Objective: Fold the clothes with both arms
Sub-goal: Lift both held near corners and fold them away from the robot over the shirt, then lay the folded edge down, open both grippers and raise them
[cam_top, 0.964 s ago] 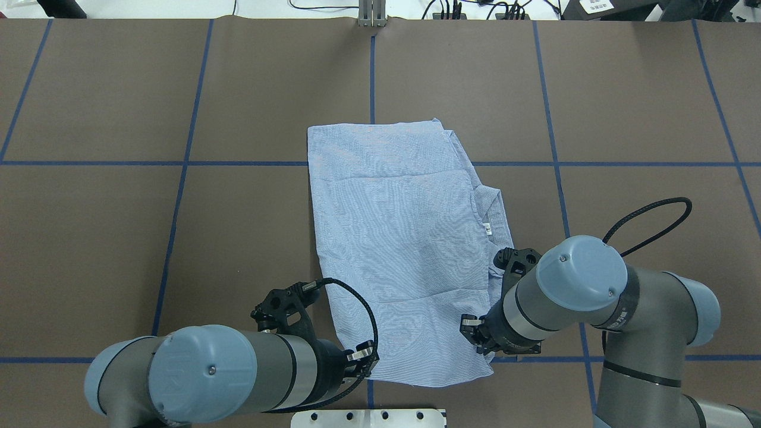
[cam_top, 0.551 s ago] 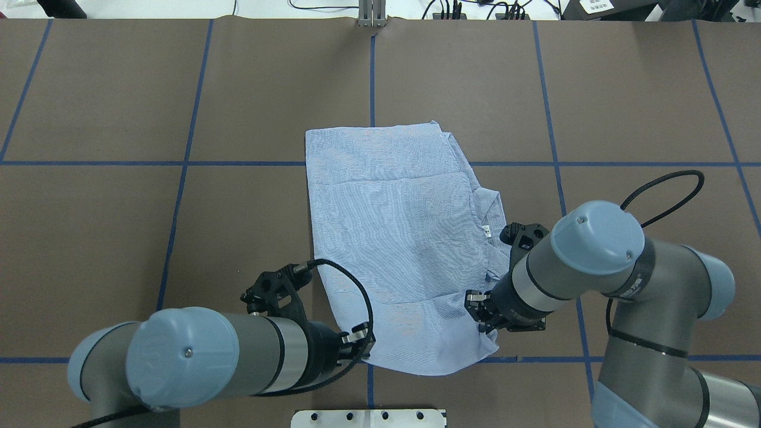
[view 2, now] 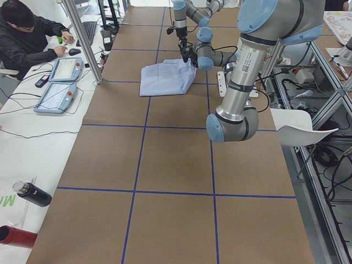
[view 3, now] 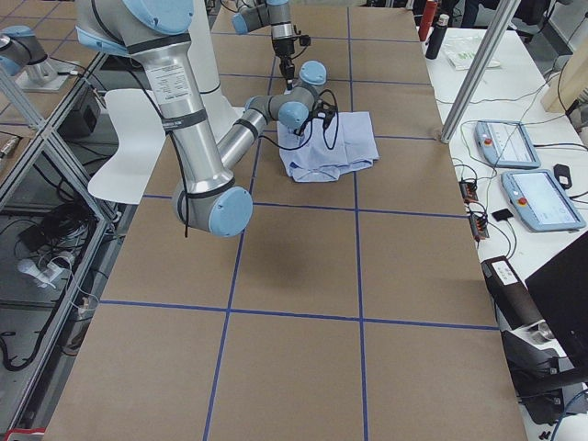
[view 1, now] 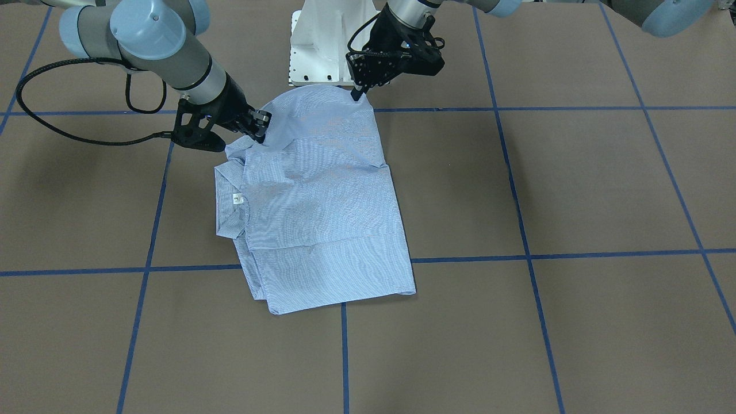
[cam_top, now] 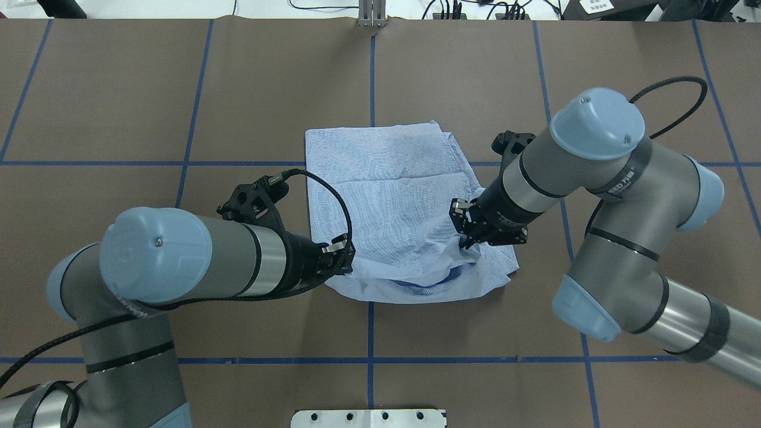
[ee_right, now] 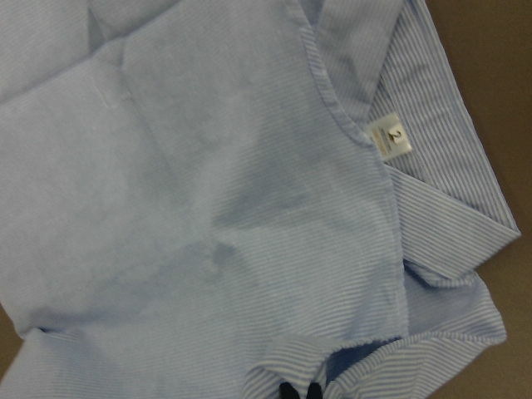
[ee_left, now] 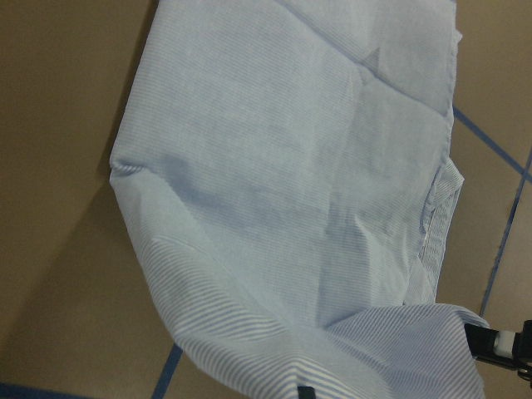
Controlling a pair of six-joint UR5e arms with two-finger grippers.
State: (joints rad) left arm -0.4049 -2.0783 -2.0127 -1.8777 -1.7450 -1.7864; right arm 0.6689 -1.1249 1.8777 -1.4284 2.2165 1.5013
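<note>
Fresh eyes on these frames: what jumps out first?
The striped shirt mid-table, half folded, grabs the eye first. The left gripper and right gripper each pinch a corner of its edge nearest the robot, lifted off the brown table so the cloth sags between them. Its collar label shows by the right gripper.

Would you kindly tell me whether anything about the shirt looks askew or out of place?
Slightly. The shirt sags and bunches in the middle of the lifted edge between the left gripper and right gripper. Its collar also juts past the folded body's edge on the robot's right, neck label showing.
</note>
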